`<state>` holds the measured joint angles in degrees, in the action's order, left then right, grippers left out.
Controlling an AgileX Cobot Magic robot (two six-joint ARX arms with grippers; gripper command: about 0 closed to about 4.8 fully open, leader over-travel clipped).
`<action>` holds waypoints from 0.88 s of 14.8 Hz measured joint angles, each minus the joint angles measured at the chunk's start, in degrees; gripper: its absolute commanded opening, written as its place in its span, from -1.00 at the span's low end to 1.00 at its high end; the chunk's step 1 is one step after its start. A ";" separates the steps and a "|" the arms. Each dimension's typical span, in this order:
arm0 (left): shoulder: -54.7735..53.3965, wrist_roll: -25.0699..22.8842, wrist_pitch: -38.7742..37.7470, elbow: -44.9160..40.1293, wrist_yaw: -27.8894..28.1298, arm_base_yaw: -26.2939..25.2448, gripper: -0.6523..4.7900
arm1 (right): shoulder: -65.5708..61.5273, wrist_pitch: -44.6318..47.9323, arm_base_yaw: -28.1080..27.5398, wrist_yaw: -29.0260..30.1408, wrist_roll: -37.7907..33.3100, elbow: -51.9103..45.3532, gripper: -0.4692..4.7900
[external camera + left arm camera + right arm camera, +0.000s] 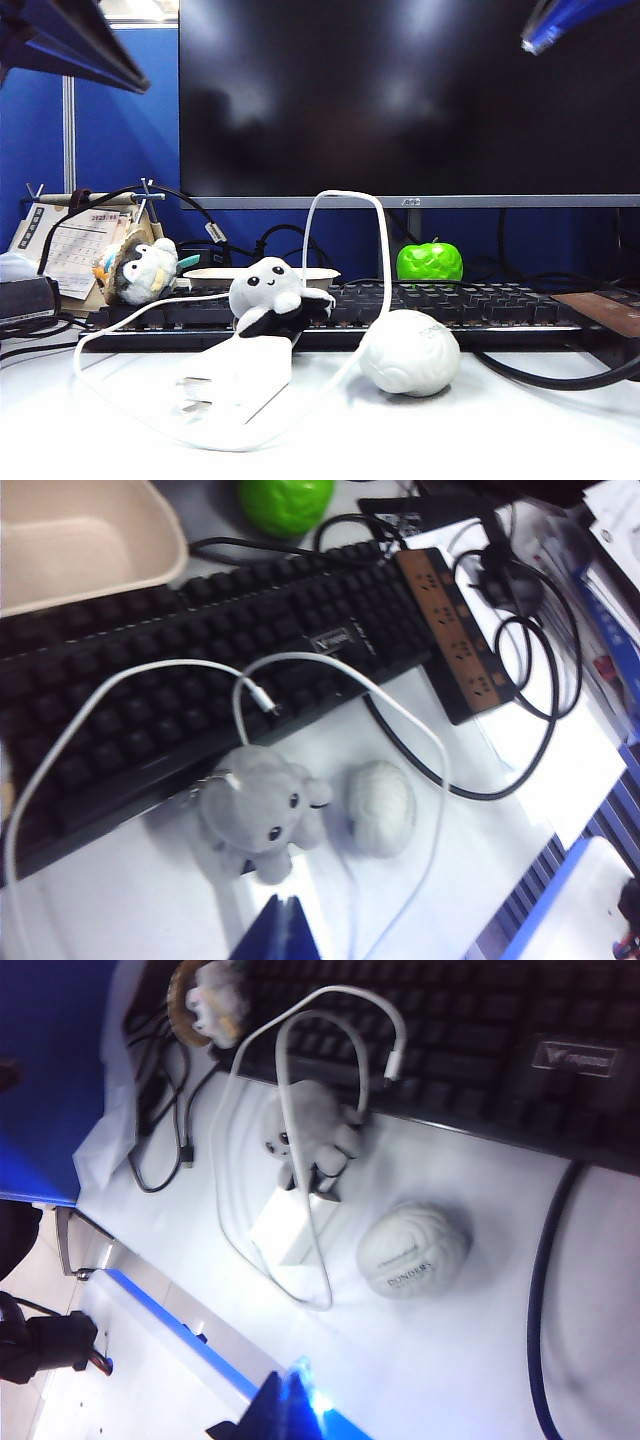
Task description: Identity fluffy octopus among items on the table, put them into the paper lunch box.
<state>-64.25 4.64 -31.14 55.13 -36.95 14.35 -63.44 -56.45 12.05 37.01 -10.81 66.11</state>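
A large dark monitor (410,95) fills the upper part of the exterior view above the white counter (520,430). Below it a black keyboard (440,305) stretches across the middle of that view, with a brown power strip (455,630) off its right end. The paper lunch box (262,274) sits behind the keyboard, left of centre in the exterior view, its rim just showing over the keys. A white brain-shaped ball (410,352) lies on the counter right of centre, in front of the keyboard. A white charger block (235,380) lies left of it, its white cable (345,195) looping up over the keyboard. The fluffy octopus (268,292) sits at the keyboard's front edge, touching the far end of the charger, well apart from the lunch box. A grey-white bird plush (140,270) stands at the left by a desk calendar (75,245), and a green apple (430,262) sits behind the keyboard at right.

The left claw (282,930) hangs high at the left of the exterior view, its jaws pressed together and empty. The right claw (282,1405) hangs over the counter's near edge, likewise closed on nothing.
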 measured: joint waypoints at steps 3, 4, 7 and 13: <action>-0.09 0.00 0.02 0.00 0.07 0.26 -0.76 | -0.07 -0.20 0.07 0.04 0.02 -0.04 -0.82; -0.48 0.00 -0.02 0.00 0.07 0.46 -0.66 | -0.07 -0.31 0.09 0.07 0.02 -0.04 -0.82; -4.57 0.02 -0.94 0.00 1.97 2.47 -0.65 | -0.04 -0.48 0.09 0.07 0.02 -0.04 -0.82; -15.47 0.52 -0.96 -0.02 2.71 5.73 -0.29 | -0.04 -0.26 0.09 0.07 0.22 -0.13 -0.82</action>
<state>-79.72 5.17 -32.10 55.11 -34.24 20.08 -63.48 -56.71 12.14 37.08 -10.59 65.98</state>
